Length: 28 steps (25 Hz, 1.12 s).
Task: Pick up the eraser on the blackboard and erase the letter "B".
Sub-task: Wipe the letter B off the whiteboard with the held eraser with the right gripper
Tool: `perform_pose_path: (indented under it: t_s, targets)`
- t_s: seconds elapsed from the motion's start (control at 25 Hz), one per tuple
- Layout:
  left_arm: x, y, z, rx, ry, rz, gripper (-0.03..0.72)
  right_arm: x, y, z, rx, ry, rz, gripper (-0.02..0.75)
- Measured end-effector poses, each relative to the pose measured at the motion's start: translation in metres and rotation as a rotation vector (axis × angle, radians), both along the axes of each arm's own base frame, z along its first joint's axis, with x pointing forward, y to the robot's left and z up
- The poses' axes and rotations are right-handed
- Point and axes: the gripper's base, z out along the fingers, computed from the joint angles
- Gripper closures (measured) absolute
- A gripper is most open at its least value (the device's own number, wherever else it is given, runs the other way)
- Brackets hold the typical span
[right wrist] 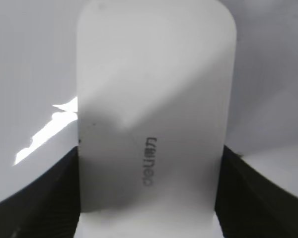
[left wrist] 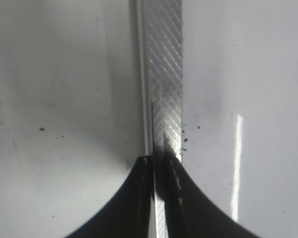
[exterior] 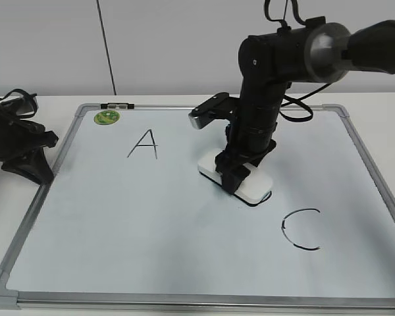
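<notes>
- R gripper (exterior: 236, 172) is clamped on the eraser (exterior: 237, 178); wrist cam shows both fingers tight against its long sides, lettering up.
- Eraser sits flat on the board (exterior: 184, 230), mid-board, between the "A" (exterior: 143, 143) and the "C" (exterior: 301, 229).
- No "B" visible anywhere. Judgement: it's under the eraser or already wiped; can't tell which.
- Doing the wipe well: keep the pad flat w/ steady downward pressure, so no edge lifts and leaves streaks.
- Short back-and-forth strokes, staying in the gap. "C" is the nearer one, just below-right; don't smear it.
- Keep the grip firm; friction could twist the eraser in the jaws.
- Lift at the end to check for leftover marks.
- L gripper (left wrist: 159, 163) is parked over the board's left frame, well apart from the work. Jaws look nearly together w/ nothing between them, but can't tell for sure.
</notes>
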Motion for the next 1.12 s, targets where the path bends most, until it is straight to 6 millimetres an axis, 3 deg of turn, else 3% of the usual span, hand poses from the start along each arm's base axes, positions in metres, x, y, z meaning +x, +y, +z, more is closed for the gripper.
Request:
perform_pose_path:
  t_s: [0.48,0.72,0.96,1.12]
  targets:
    - [0.000,0.001,0.000,0.000,0.000,0.002,0.656,0.024,-0.056,0.001,-0.044,-0.032,-0.164,0.201]
    - [0.000,0.001,0.000,0.000,0.000,0.002,0.656,0.025,-0.064,0.011,-0.078,-0.068,-0.156,0.202]
    - [0.000,0.001,0.000,0.000,-0.001,0.003,0.656,0.016,-0.069,0.053,-0.048,-0.109,-0.195,0.202]
    - [0.000,0.001,0.000,0.000,-0.001,0.003,0.656,0.010,-0.069,0.053,-0.031,-0.081,-0.205,0.202]
